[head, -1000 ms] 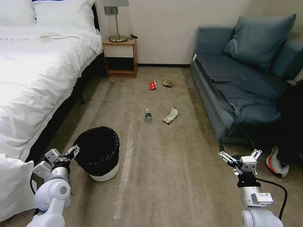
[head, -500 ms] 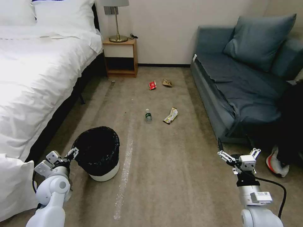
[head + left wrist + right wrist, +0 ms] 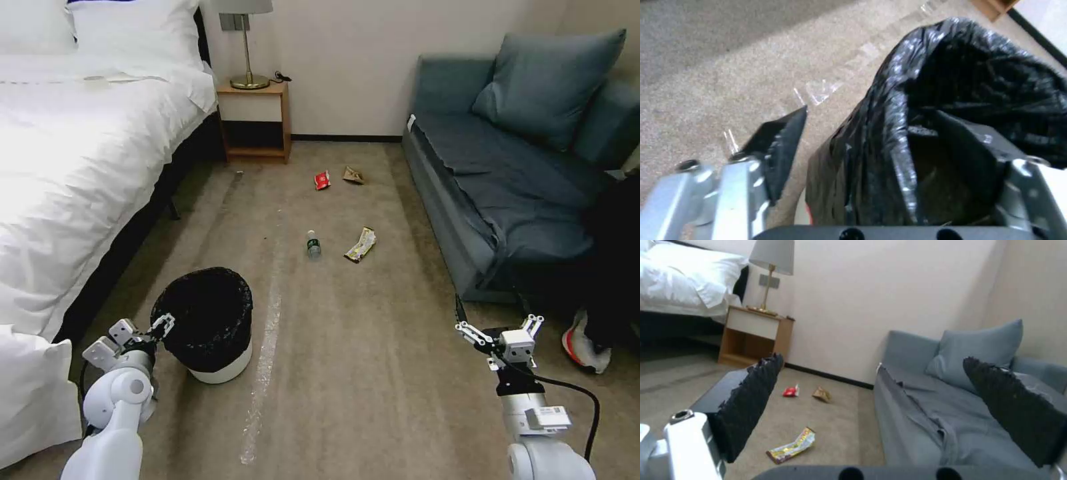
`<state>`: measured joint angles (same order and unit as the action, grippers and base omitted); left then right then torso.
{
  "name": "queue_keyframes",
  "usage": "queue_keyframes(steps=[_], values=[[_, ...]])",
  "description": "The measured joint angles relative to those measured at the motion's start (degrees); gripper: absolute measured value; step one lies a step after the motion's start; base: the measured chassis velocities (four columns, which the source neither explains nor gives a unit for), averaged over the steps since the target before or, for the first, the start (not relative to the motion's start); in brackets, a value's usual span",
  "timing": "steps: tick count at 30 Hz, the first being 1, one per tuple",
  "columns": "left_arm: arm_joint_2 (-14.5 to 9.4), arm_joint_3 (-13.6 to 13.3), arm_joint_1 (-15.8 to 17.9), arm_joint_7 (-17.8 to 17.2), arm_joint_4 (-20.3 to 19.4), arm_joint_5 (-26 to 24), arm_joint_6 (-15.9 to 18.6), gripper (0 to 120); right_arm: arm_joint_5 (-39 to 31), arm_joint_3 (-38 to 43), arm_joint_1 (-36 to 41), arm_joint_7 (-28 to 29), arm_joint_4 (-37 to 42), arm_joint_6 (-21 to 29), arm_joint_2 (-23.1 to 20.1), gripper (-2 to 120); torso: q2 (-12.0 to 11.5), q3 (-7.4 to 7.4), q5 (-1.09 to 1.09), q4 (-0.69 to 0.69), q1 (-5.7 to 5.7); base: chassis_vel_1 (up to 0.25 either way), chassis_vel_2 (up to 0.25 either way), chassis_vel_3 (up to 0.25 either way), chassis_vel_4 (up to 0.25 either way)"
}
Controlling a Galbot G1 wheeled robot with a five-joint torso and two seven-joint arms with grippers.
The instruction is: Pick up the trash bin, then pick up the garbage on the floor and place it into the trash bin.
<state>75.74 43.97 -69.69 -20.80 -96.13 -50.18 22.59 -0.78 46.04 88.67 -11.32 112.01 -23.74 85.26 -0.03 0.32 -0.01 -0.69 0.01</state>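
Floor: carpet lane point(image 3: 347, 373) between bed point(image 3: 80, 180) and sofa point(image 3: 507, 193)
Bin: trash bin point(image 3: 207, 323), lower left of frame, upright; light, slippery liner
Your hold: left gripper point(image 3: 137, 333) spread, astride the near rim
Right gripper point(image 3: 500, 333): released, idle lower right
Room: bed close; lift straight

One bin, four bits of litter, two pincers of mine.

Beyond my one trash bin point(image 3: 207, 323) I count four pieces of garbage on the floor: one clear bottle point(image 3: 313, 245) and one yellow-white wrapper point(image 3: 361, 245) nearer it, one red packet point(image 3: 322, 180) and one brown paper scrap point(image 3: 353, 175) farther off. One left pincer point(image 3: 140, 330) at its rim, one right pincer point(image 3: 500, 331) well apart.
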Motion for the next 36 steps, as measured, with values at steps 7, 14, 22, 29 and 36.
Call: queue_keyframes(steps=[7, 14, 22, 29, 36], values=[[-0.45, 0.10, -0.35, 1.22, 0.39, -0.01, 0.95, 46, 0.40, -0.35, -0.16, -0.35, -0.49, -0.91, 0.16, 100, 0.00, 0.00, 0.00, 0.00, 0.00, 0.000, 0.000, 0.000, 0.000], [-0.53, 0.17, -1.05, 1.22, 0.29, -0.13, 0.74, 19, 0.74, -0.43, -0.79, -0.30, -0.81, -0.89, 0.09, 100, 0.00, 0.00, 0.00, 0.00, 0.00, 0.000, 0.000, 0.000, 0.000], [-0.34, 0.21, -1.35, 1.34, 0.16, 0.00, -0.08, 4, 0.75, -0.46, -0.94, -0.28, -1.14, -0.84, 0.09, 100, 0.00, 0.00, 0.00, 0.01, 0.00, 0.000, 0.000, 0.000, 0.000], [0.23, 0.58, -2.13, 2.78, -0.17, 4.11, -2.36, 4, 0.52, -0.45, -1.21, -0.26, -1.77, -0.97, 0.13, 100, 0.00, 0.00, -0.02, 0.00, 0.00, 0.000, 0.000, 0.000, 0.000], [0.80, 1.37, -4.36, 3.18, -4.81, 12.28, -4.45, 4, 0.35, -0.59, -1.34, 0.02, -2.39, -1.00, 0.28, 100, 0.00, 0.00, 0.00, 0.00, 0.00, 0.000, 0.000, 0.000, 0.000]])
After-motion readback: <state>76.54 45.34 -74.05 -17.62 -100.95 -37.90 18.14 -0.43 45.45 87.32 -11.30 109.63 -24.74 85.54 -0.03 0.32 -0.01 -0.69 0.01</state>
